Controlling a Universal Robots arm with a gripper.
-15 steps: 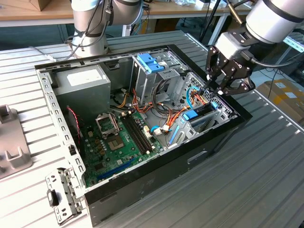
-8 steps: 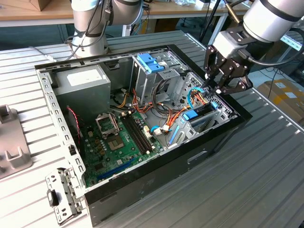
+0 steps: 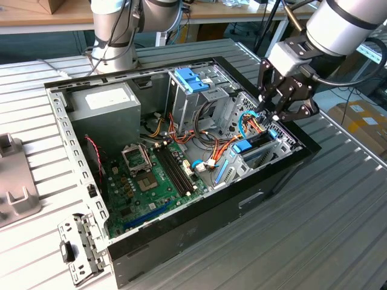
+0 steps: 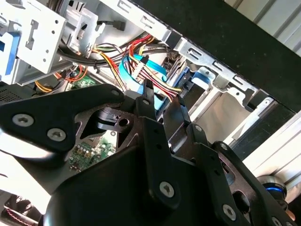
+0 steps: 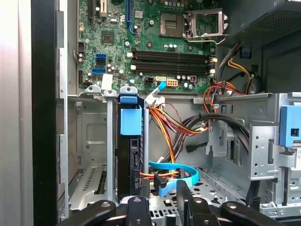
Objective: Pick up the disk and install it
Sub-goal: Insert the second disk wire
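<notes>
Pincer (image 3: pixel 270 113) empty, fingers part open, above disk (image 5: pixel 130 146) standing on edge in bay, blue tab uppermost

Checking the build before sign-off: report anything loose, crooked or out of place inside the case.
The flat blue cable arches up beside the disk, which sits upright in its bay. A loose metal bracket lies outside the computer case on the table. Nothing looks damaged.

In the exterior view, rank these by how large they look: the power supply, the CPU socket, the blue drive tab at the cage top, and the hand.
1. Power supply, clearly largest.
2. Hand, though it sits nearer the camera, so unsure.
3. Blue tab and CPU socket look alike; not ranked.
</notes>
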